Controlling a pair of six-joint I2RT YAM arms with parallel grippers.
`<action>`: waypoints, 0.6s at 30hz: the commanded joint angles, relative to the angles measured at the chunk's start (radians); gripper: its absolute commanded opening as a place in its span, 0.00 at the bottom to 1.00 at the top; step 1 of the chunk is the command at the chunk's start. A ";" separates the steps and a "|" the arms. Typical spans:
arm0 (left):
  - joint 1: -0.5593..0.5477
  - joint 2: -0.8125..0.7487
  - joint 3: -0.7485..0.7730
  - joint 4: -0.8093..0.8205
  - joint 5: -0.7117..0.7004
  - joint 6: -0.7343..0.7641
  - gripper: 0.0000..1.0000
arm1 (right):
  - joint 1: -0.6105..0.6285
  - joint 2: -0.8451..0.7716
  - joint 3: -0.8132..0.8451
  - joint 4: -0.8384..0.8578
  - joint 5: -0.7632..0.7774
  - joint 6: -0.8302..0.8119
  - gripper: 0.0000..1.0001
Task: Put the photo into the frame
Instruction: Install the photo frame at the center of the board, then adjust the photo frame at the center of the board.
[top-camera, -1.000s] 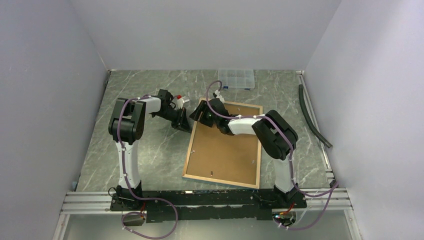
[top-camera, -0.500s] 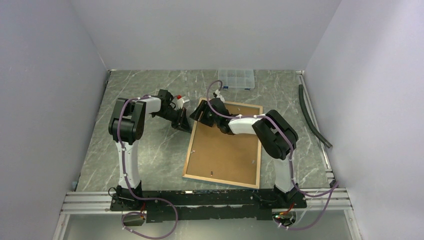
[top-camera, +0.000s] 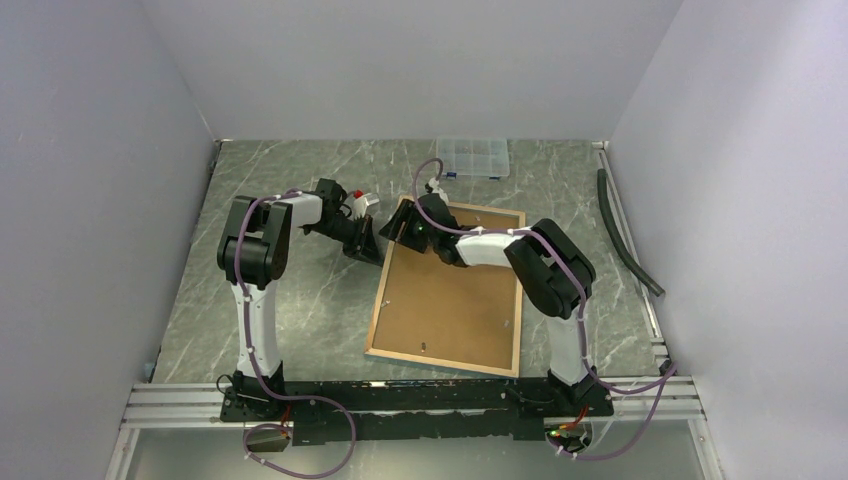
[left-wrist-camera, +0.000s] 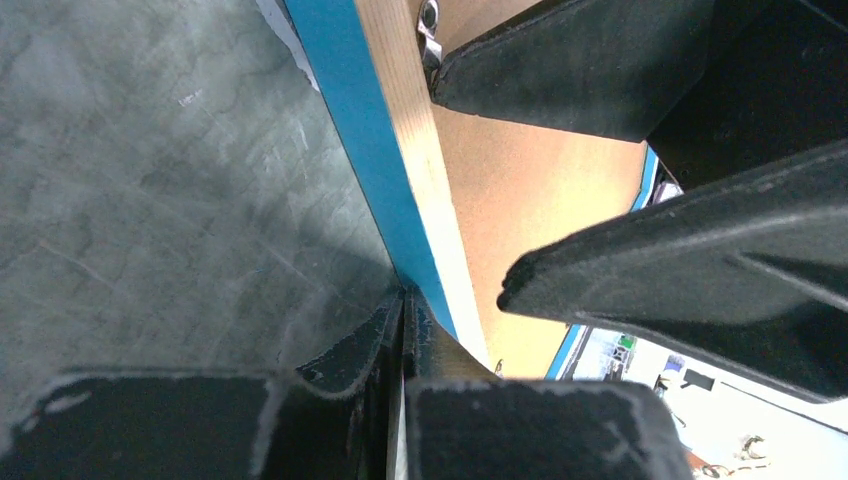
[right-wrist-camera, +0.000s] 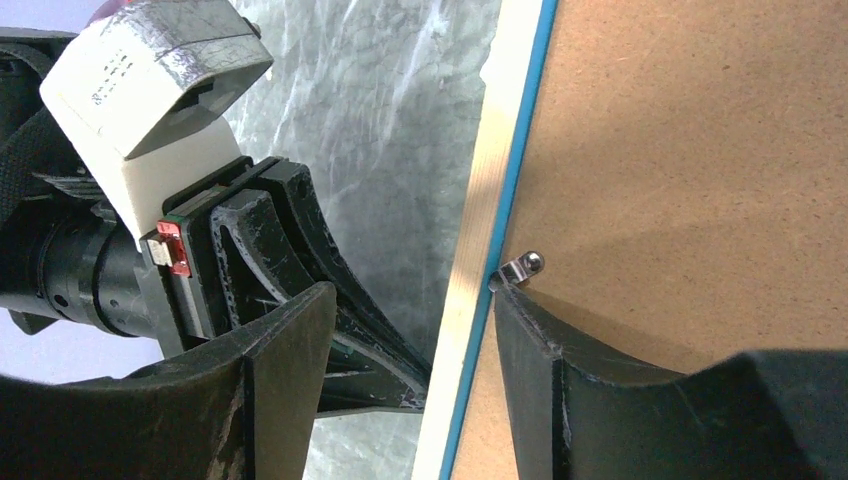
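The frame (top-camera: 440, 361) lies face down on the table, showing its tan rear rail and the brown backing board (top-camera: 450, 290). The photo is hidden. My left gripper (top-camera: 368, 243) is shut, its tips (left-wrist-camera: 405, 312) pressed against the blue outer edge of the frame's left rail (left-wrist-camera: 350, 150) at table level. My right gripper (top-camera: 403, 228) is open and straddles that same rail (right-wrist-camera: 490, 170) near the far left corner. One finger (right-wrist-camera: 560, 370) rests on the backing board (right-wrist-camera: 700, 150) beside a small metal tab (right-wrist-camera: 520, 268). The other finger (right-wrist-camera: 270, 370) is outside the frame, over the left gripper (right-wrist-camera: 400, 370).
A clear plastic compartment box (top-camera: 472, 157) sits at the back of the table. A black hose (top-camera: 625, 235) lies along the right wall. Grey walls close in on the left, back and right. An aluminium rail (top-camera: 400, 400) carries both arm bases at the near edge.
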 joint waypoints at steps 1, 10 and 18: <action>-0.030 -0.054 0.022 -0.071 0.040 0.022 0.10 | -0.002 0.009 0.049 0.006 -0.016 -0.054 0.66; 0.135 -0.172 0.107 -0.337 -0.005 0.232 0.38 | -0.062 -0.402 -0.057 -0.309 0.065 -0.183 0.85; 0.070 -0.255 0.027 -0.298 -0.097 0.274 0.56 | -0.294 -0.715 -0.277 -0.621 0.281 -0.213 1.00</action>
